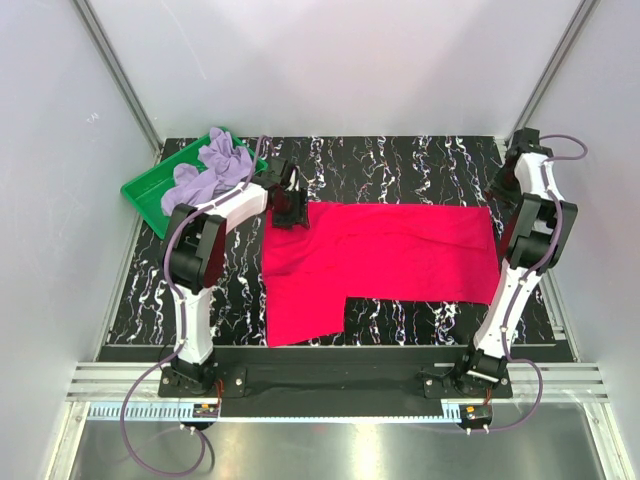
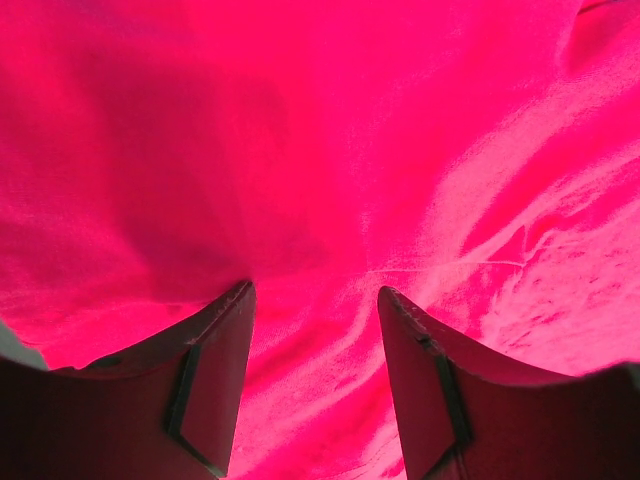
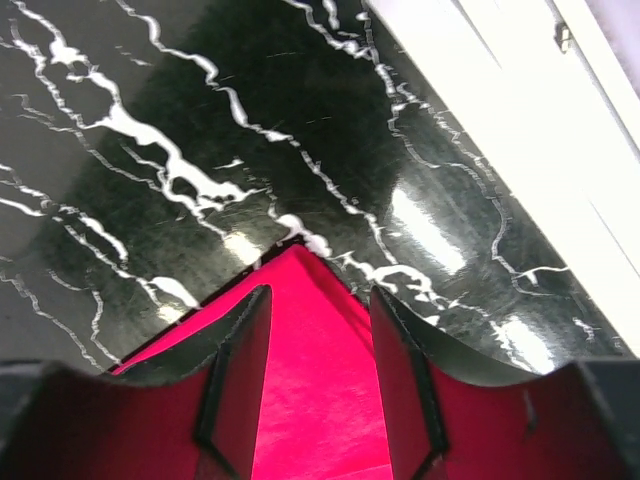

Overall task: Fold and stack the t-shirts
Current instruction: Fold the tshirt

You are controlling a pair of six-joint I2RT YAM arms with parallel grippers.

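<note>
1. Left gripper [image 2: 315, 295]: jaws apart over the far-left corner of the plain crimson cloth t-shirt [image 1: 380, 250].
2. Right gripper [image 3: 320, 292]: jaws apart, its far-right corner between them.
3. Shirt lies folded in half on black marbled table [image 1: 400, 160]; crumpled lavender t-shirt [image 1: 215, 165] sits in green plastic tray [image 1: 140, 190].
4. Likely step: another fold; next, both jaws close on corners.

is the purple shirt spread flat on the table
No, the purple shirt sits bunched up in the green tray.

Green plastic tray [image 1: 142, 188] at far-left corner, black white-veined tabletop [image 1: 400, 165], plain white enclosure walls [image 1: 330, 60]
</note>
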